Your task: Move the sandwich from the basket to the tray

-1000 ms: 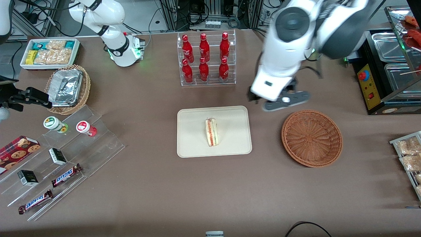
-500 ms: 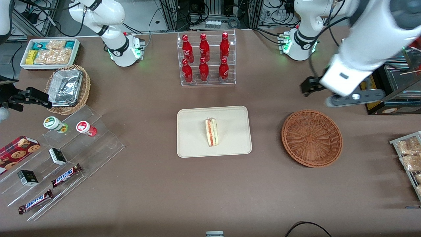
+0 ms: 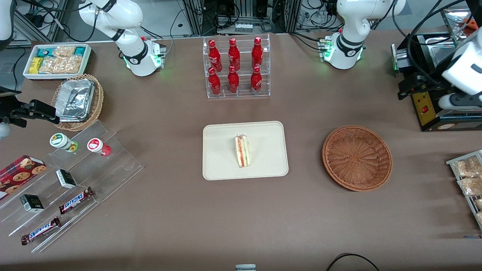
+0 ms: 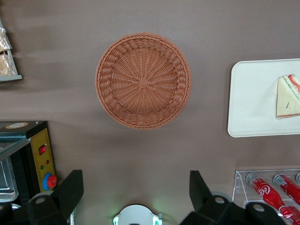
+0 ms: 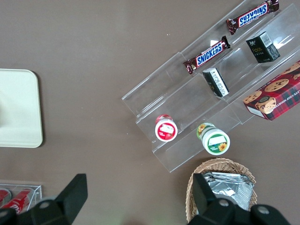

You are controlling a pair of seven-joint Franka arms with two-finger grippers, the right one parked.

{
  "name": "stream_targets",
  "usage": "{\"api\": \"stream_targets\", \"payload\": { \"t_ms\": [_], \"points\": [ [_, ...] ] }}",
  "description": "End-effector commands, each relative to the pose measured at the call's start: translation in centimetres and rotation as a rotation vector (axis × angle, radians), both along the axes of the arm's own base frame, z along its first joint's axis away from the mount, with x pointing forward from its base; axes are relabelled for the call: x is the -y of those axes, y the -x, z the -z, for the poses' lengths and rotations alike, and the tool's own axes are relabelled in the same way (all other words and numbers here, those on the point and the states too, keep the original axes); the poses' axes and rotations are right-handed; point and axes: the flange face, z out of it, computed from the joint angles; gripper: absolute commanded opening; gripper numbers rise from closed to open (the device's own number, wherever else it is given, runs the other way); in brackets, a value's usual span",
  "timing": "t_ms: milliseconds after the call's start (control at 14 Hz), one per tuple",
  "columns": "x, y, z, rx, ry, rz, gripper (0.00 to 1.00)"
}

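Gripper (image 4: 136,197) hangs high over the working arm's end of the worktop (image 3: 169,210), fingers (image 4: 70,190) spread wide and holding nothing, well apart from the basket (image 3: 357,158), which is farther from it toward the front camera. Sandwich (image 3: 242,151) lies near the middle of the tray (image 3: 220,165), filling edge up, at the worktop's centre; basket sits apart from the tray toward the working arm's end, with nothing in it. Bottle rack (image 3: 235,67) stands farther from the front camera than the tray.

SNICKERS on two candy bars (image 5: 206,55) (acrylic steps) — Coca-Cola legible on the red bottles
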Motion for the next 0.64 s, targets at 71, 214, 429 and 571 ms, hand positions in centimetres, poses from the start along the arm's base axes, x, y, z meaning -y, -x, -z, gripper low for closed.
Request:
{"api": "stream_targets", "payload": {
  "t_ms": [71, 214, 429, 571],
  "points": [
    [0.0, 1.2, 0.1, -0.011, 0.001, 0.012, 1.0],
    [-0.1, 0.8, 0.2, -0.012, -0.003, -0.003, 1.0],
    [-1.2, 0.2, -0.6, 0.01, 0.001, -0.014, 1.0],
    [-1.4, 0.0, -0.9, 0.024, -0.02, -0.015, 1.0]
  ]
}}
